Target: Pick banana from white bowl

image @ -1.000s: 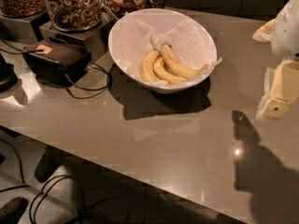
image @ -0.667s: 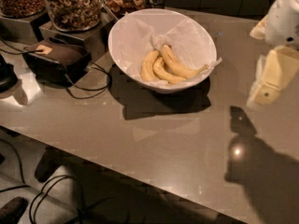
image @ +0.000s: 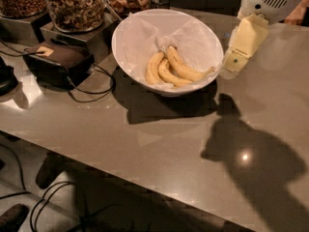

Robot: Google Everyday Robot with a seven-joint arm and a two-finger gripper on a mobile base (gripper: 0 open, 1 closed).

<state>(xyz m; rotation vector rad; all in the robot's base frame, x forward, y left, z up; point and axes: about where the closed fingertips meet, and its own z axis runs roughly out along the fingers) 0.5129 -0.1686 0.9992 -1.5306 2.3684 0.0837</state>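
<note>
Pincer (image: 231,64) hangs just beside right rim of white bowl (image: 116,47); open or closed, cannot tell; banana (image: 186,70) lies inside, touching two shorter bananas (image: 154,67) on crinkled paper (image: 140,33); risks: clipping the rim, snagging paper, grabbing the wrong fruit.

Far left of the gripper (image: 235,63), which hovers over the right part of the grey counter (image: 159,149), three glass jars of nuts (image: 75,6) stand behind a dark box (image: 58,62) trailing black cables (image: 94,94).

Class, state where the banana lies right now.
In the camera view, the banana lies in the white bowl, its stem pointing toward the gripper, which hangs just right of the rim.
</note>
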